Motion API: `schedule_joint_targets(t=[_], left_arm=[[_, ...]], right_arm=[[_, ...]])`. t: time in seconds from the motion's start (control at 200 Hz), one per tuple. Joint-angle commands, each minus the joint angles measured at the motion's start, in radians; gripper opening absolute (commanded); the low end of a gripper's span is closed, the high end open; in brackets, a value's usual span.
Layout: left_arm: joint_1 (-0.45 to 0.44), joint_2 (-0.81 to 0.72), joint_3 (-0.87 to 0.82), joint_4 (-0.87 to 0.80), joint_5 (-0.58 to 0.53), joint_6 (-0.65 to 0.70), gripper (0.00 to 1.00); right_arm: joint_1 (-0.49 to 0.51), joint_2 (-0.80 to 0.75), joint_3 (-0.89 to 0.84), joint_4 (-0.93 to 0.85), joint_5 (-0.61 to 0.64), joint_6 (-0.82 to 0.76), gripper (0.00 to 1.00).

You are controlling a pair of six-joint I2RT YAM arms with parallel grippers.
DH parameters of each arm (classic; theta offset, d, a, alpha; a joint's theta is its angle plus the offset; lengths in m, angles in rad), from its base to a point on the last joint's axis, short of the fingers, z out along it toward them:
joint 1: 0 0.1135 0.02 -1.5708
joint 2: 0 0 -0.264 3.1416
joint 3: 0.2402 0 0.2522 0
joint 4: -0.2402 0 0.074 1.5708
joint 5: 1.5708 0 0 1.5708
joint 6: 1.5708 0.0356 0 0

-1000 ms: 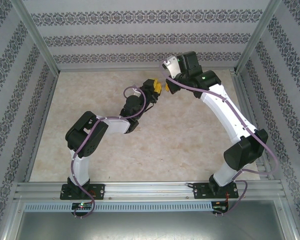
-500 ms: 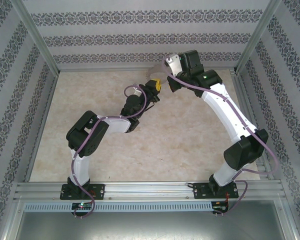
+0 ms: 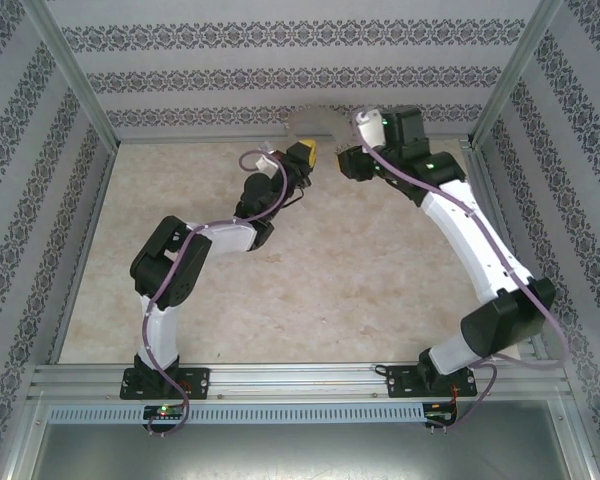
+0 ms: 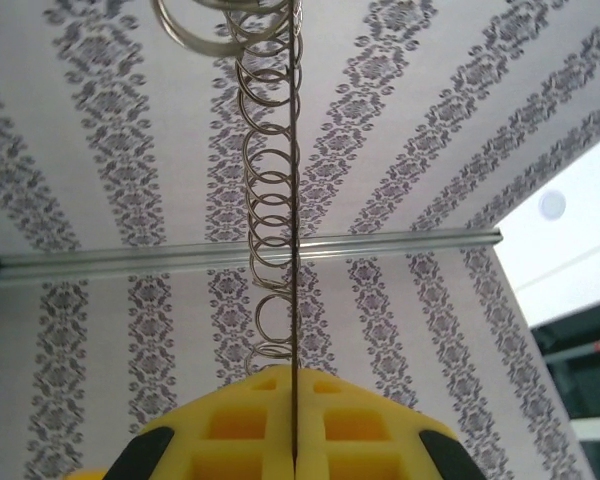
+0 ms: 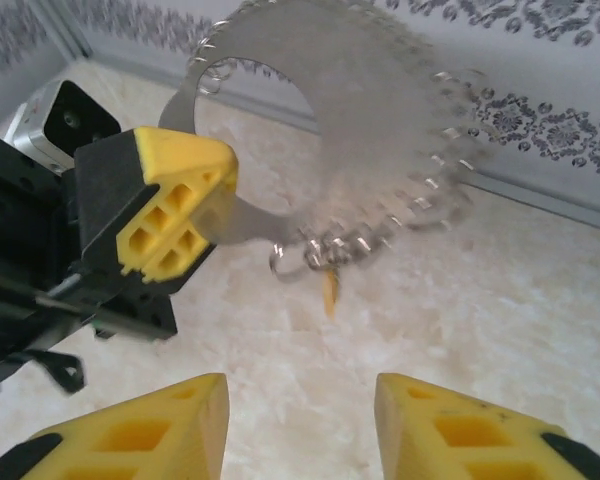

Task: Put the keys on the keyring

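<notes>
The keyring (image 5: 390, 120) is a flat silvery ring fringed with small wire loops, blurred and held up off the table. My left gripper (image 5: 175, 215) is shut on its lower left edge. In the left wrist view the ring (image 4: 293, 200) runs edge-on up from the closed yellow fingers (image 4: 240, 420). One small key (image 5: 329, 290) with a yellow-orange head hangs from a loop at the ring's lower rim. My right gripper (image 5: 300, 420) stands open, above and apart from the key, holding nothing. From above, the left gripper (image 3: 304, 152) lifts the ring (image 3: 315, 124) near the back wall, the right gripper (image 3: 342, 158) beside it.
The marble-patterned table top (image 3: 310, 290) lies below both arms. Patterned walls (image 3: 280, 80) close in the back and sides, with an aluminium rail (image 4: 180, 262) along the back wall. Metal frame posts (image 3: 75, 90) stand at the corners.
The right gripper opened and drew back to the right, away from the ring. The left gripper closed and carried the ring up toward the back wall.
</notes>
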Motion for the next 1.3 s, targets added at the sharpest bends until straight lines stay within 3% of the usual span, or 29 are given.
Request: schedule_joint_targets(t=[0.0,0.165,0.4,0.535,0.999,1.294], left_arm=[[0.046,-0.021,0.081,-0.011,0.136,0.196,0.0],[0.091,-0.055,0.175,-0.119,0.283,0.369,0.0],[0.105,-0.217,0.271,-0.524,0.442,0.895,0.0],[0.105,-0.282,0.303,-0.66,0.471,1.085,0.0],[0.068,-0.47,0.293,-0.792,0.441,1.477,0.0],[0.022,-0.519,0.248,-0.779,0.387,1.575,0.0]], right_arm=[[-0.076,-0.102,-0.077,0.128,-0.106,0.145,0.47],[-0.173,-0.177,-0.171,0.233,-0.155,0.289,0.49],[-0.2,-0.232,-0.317,0.358,-0.138,0.358,0.5],[-0.203,-0.253,-0.404,0.417,-0.121,0.38,0.5],[-0.205,-0.22,-0.59,0.559,-0.174,0.465,0.51],[-0.211,-0.212,-0.618,0.556,-0.149,0.46,0.51]])
